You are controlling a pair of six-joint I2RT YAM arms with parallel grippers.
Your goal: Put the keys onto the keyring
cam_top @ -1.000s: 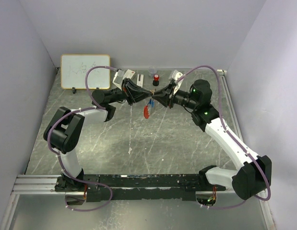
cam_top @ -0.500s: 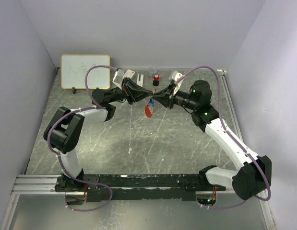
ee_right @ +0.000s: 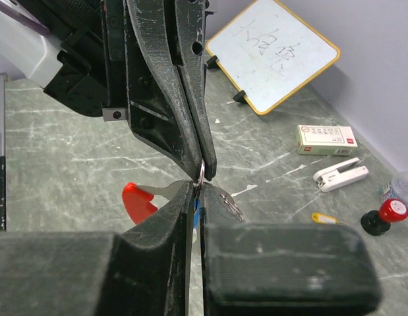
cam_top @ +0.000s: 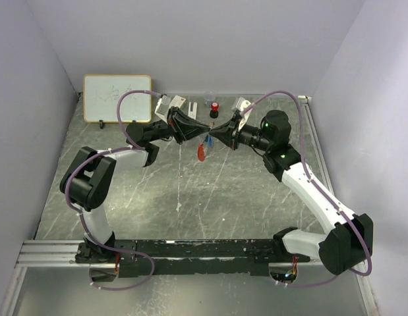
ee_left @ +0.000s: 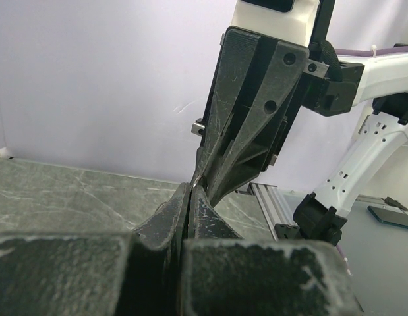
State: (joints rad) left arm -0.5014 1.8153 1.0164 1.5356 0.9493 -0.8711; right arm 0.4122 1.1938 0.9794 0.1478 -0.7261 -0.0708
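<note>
My left gripper and right gripper meet tip to tip above the back middle of the table. Both pinch the keyring's small silvery ring from opposite sides. In the right wrist view the left gripper comes down from above, shut on the ring. The right gripper is shut on it from below with only a thin slit left. The red tag hangs from the ring on a silvery stem. The blue key shows through the slit and hangs under the tips. A small yellow-gold key lies on the table.
A whiteboard leans on the back wall at the left. Behind the grippers lie a white box with a red mark, a white stapler-like piece and a red-and-black cylinder. The grey walls stand close on three sides.
The right gripper's jaws have narrowed onto the ring. The red tag has swung slightly under the tips. Both arms have otherwise stayed in place.
</note>
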